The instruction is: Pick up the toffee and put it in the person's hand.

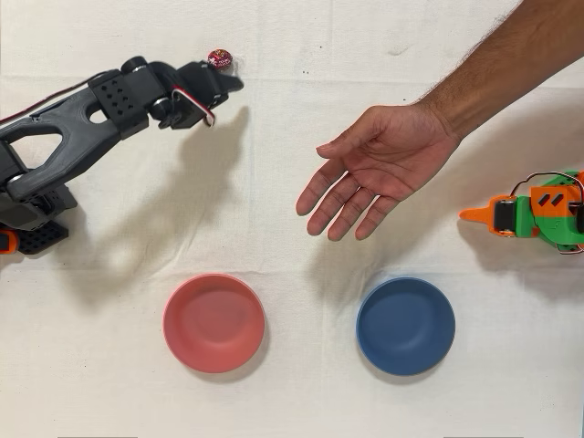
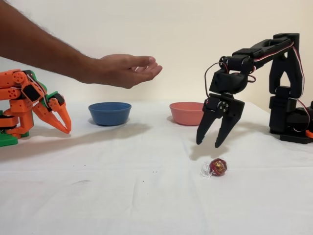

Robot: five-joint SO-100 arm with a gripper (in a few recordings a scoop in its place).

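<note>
Black 2-finger gripper [image 2: 212,144] is seen open, hovering beside small maroon foil-wrapped toffee [image 2: 218,167] at lower right of fixed view. It should be moved across and lowered, jaws straddling the candy, then closed; bare open palm [image 1: 383,169] is held waiting at centre of overhead view.

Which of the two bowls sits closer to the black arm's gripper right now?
The pink bowl; the blue bowl lies farther off, below the person's hand. The gripper hangs open beside the toffee.

The forearm [image 1: 511,64] ran off the overhead view's top right corner, and the black arm's [image 2: 286,88] base was cut by the fixed view's right edge.
</note>
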